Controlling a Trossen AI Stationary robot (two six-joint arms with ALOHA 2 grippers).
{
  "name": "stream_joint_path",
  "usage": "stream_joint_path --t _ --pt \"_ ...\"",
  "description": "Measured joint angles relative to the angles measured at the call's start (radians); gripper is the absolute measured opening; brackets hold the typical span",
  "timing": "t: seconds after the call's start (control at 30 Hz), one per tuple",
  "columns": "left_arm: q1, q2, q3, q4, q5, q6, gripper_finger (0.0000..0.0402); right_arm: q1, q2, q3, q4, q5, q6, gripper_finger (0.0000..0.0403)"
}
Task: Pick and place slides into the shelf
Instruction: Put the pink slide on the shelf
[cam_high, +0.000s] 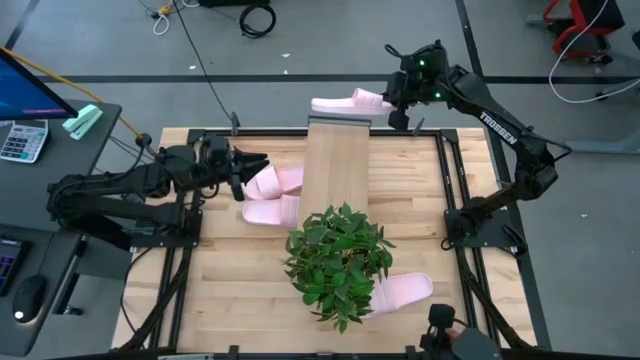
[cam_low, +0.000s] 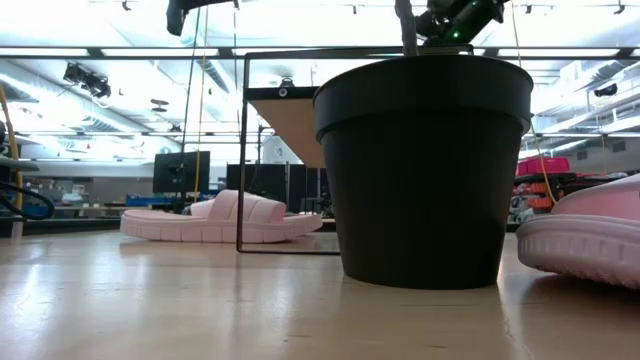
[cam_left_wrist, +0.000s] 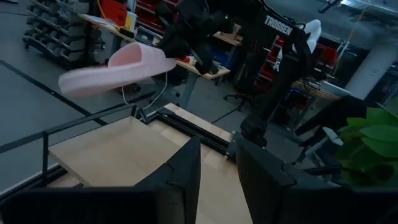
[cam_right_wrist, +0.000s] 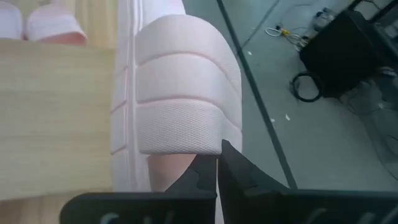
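Observation:
Four pale pink slides show. My right gripper (cam_high: 393, 106) is shut on one slide (cam_high: 345, 102), which it holds in the air past the far end of the shelf (cam_high: 335, 165), a light-wood plank raised on a black frame. Two slides (cam_high: 275, 180) (cam_high: 268, 211) lie sole-down on the table just left of the shelf. The fourth slide (cam_high: 402, 293) lies by the potted plant (cam_high: 338, 258). My left gripper (cam_high: 252, 163) hovers open beside the two slides and touches nothing. In the left wrist view the lifted slide (cam_left_wrist: 118, 67) hangs beyond the shelf. My right gripper pinches the slide's broad strap at its open edge (cam_right_wrist: 199, 148) between its two fingers (cam_right_wrist: 239, 177). It comes from the table's right side, slanting down. The slide is lifted clear and roughly level, reaching from the fingers toward the table's left.
The potted plant in a big black pot (cam_low: 425, 170) stands at the near end of the shelf and blocks much of the low view. Black frame rails (cam_high: 445, 170) run along the table's sides. A desk with a calculator (cam_high: 22, 140) stands left of the table.

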Motion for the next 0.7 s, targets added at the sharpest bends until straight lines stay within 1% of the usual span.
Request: stream_joint_path --t 0.1,0.17,0.37,0.7 --pt "0.010 0.000 0.000 -0.001 0.000 -0.018 0.0107 0.011 0.014 0.000 -0.002 -0.047 0.017 0.0000" --pt "0.010 0.000 0.000 0.000 0.000 -0.019 0.0107 0.018 0.023 0.000 -0.002 -0.060 0.030 0.0000" --pt "0.010 0.000 0.000 -0.001 0.000 -0.019 0.0107 0.040 0.055 0.000 -0.009 -0.062 0.050 0.0000" --pt "0.010 0.000 0.000 -0.001 0.000 -0.019 0.0107 0.040 0.081 0.000 -0.038 -0.058 0.051 0.0000"
